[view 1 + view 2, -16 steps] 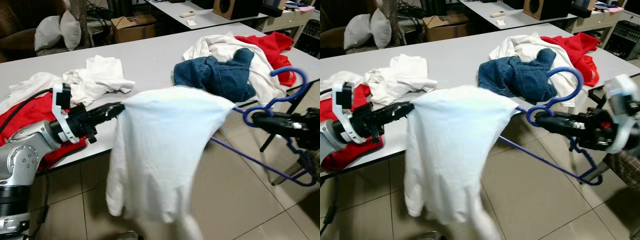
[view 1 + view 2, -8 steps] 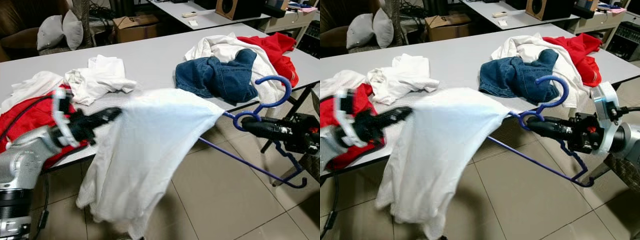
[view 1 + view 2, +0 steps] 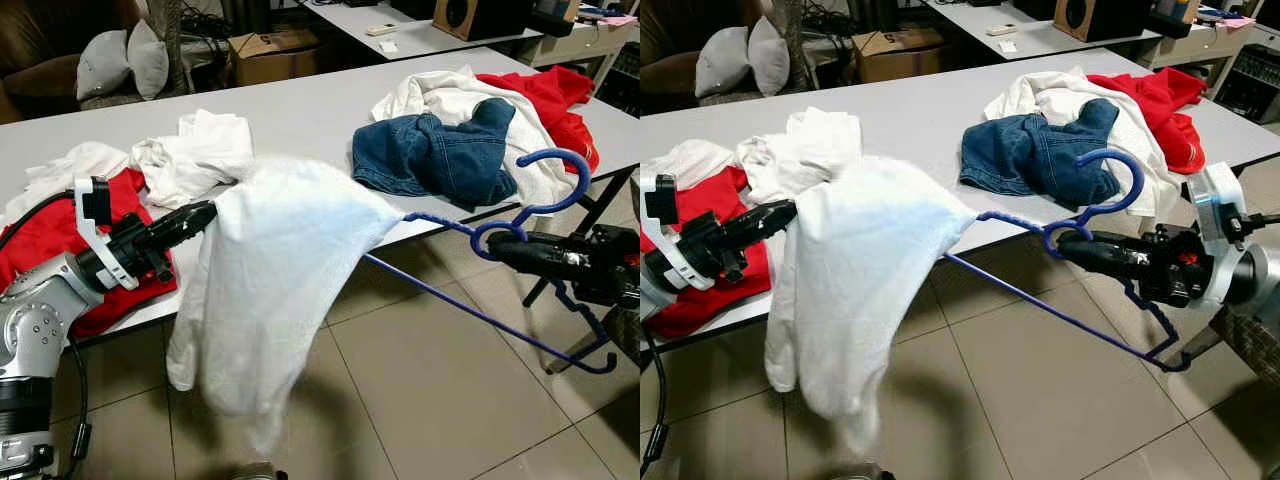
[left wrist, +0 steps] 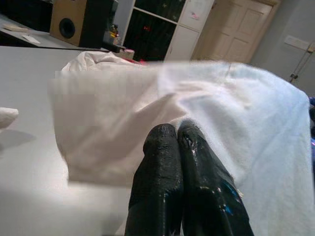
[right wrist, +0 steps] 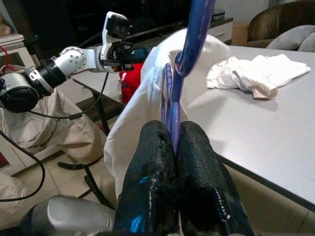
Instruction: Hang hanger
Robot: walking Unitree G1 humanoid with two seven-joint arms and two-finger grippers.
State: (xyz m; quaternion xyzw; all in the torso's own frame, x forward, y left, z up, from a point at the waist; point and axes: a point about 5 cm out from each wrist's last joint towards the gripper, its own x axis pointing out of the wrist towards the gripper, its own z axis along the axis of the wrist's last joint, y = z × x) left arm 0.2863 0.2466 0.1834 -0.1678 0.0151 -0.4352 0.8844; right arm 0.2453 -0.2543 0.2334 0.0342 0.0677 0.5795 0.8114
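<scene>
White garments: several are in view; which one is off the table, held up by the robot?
The white shirt draped over the blue hanger, pinched by the left pincer; the other white clothes lie on the grey table.

An office-like room: long grey tables (image 3: 300, 110), speaker (image 3: 465, 15), cardboard box (image 3: 270, 50).

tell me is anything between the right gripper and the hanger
Nothing visible: the right gripper is shut directly on the blue hanger at its neck. The left gripper pinches the white shirt draped over its far end.

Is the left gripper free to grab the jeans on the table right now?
Probably not: the left gripper is shut on the white shirt, which also hangs between it and the jeans.
</scene>
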